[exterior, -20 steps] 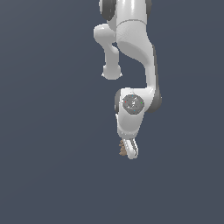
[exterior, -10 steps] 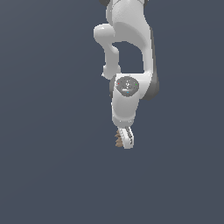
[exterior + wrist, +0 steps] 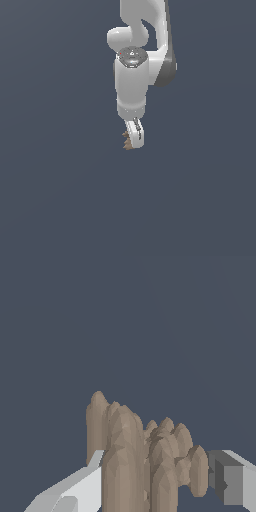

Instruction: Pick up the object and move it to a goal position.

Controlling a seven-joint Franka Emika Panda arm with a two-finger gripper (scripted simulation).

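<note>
Gripper (image 3: 134,142), white, is clamped on the lumpy tan-brown jagged object (image 3: 126,140) at frame centre. Its fingers (image 3: 75,488) mostly hide it in the exterior view; the wrist view cuts off its base.

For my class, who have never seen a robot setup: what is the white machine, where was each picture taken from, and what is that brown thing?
These are computer-simulated pictures. The white machine is a robot arm, seen in the exterior view from a camera off the arm. At its tip is a gripper, two fingers that pinch. The other picture comes from a camera on the wrist, looking past those fingers. Between them sits a tan-brown lumpy object, which the gripper appears to hold. The background is plain dark grey; nothing else is visible.
</note>
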